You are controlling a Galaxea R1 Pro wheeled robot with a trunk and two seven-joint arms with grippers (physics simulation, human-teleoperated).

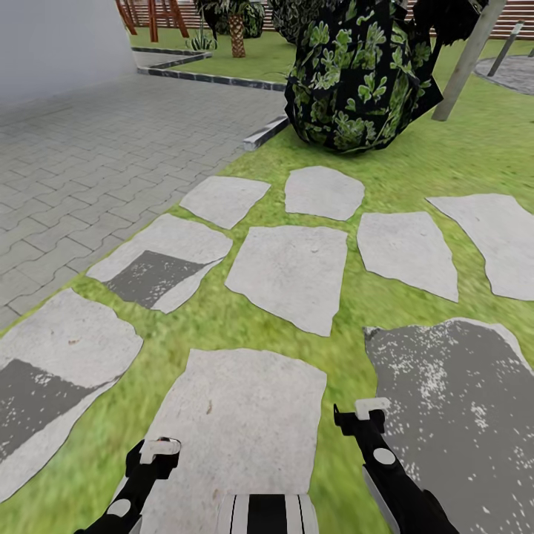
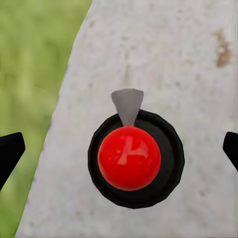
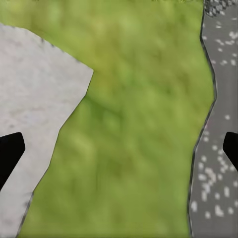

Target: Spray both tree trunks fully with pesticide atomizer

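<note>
The left pincer [image 2: 119, 151] hangs open wide over a pale stone slab [image 2: 163, 49], with its two black fingertips far to each side and nothing between them in a grip. Directly under it stands a round thing with a red top, a black ring around it and a small grey wedge on one side. I judge this is the atomizer [image 2: 130, 157], seen from above, upright on the slab and near the edge of the grass [image 3: 139, 124]. The right pincer [image 3: 119, 151] is also open wide and empty, over the grass strip between two slabs.

In the head view a pale slanted trunk [image 1: 467, 63] rises far ahead to the right, behind a dark leafy bush [image 1: 356, 74], well apart from the robot.

The risks I see are these. The red top looks smooth and round, so the fingers may slide off if they close too high. If the pincer comes down off centre, one finger can push the atomizer and tip it onto the slab. The grey wedge may be the nozzle; a grip across it could block the spray or point it wrongly.
</note>
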